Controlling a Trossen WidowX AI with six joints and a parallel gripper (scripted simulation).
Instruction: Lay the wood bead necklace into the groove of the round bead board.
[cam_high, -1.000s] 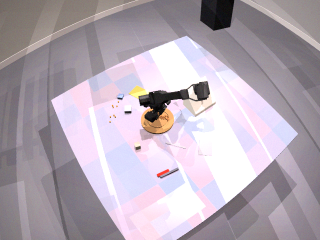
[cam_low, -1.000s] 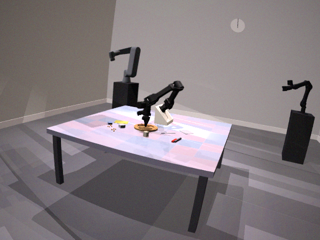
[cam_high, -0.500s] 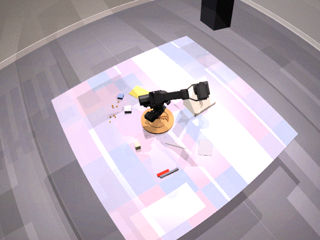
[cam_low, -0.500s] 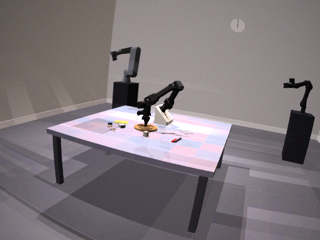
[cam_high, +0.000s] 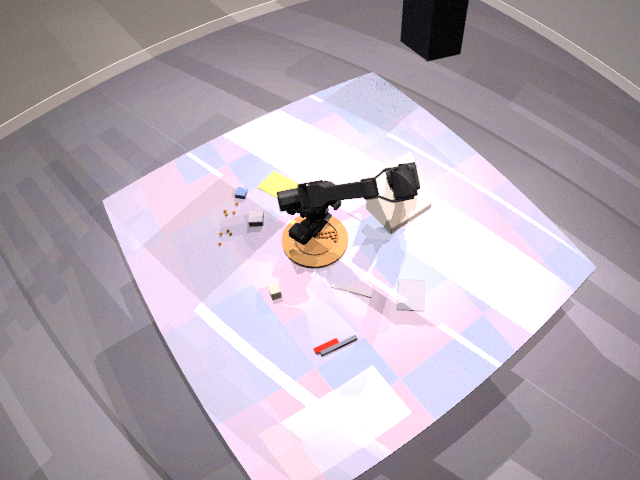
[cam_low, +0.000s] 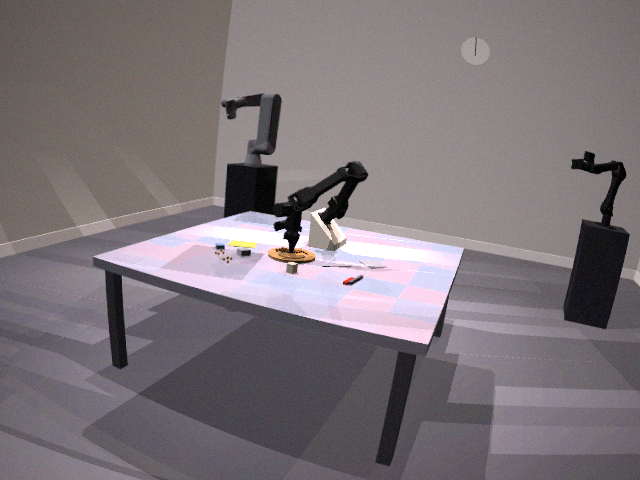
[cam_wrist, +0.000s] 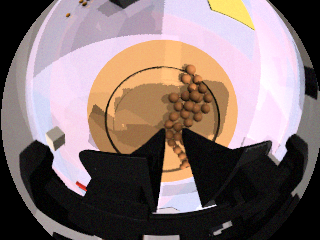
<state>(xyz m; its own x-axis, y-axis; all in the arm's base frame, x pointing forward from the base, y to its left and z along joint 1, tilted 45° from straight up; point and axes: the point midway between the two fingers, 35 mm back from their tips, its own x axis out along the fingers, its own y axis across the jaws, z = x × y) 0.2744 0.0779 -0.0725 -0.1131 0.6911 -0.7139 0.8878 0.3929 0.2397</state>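
The round bead board (cam_high: 315, 261) (cam_low: 309, 256) (cam_wrist: 125, 60) lies flat on the table, with a dark ring line on its top. The wood bead necklace (cam_high: 328, 236) (cam_wrist: 188, 105) lies bunched on the right part of the board in the wrist view. Several of its brown beads are heaped inside the ring, some cross the line at the upper right, and a thin tail runs down to the lower right. My gripper (cam_low: 292, 249) (cam_wrist: 174, 132) is low over the board, its fingers parted, with beads of the necklace showing in the gap. The fingers partly hide the tail and the lower ring.
A grey block (cam_high: 255, 219), a blue block (cam_high: 240, 193), loose small beads (cam_high: 225, 211) and a yellow sheet (cam_high: 275, 183) lie beyond the board. A beige cube (cam_high: 275, 292) (cam_low: 291, 268), a thin stick (cam_high: 351, 290), a pale square (cam_high: 410, 295) and a red piece (cam_high: 326, 345) also lie around it.
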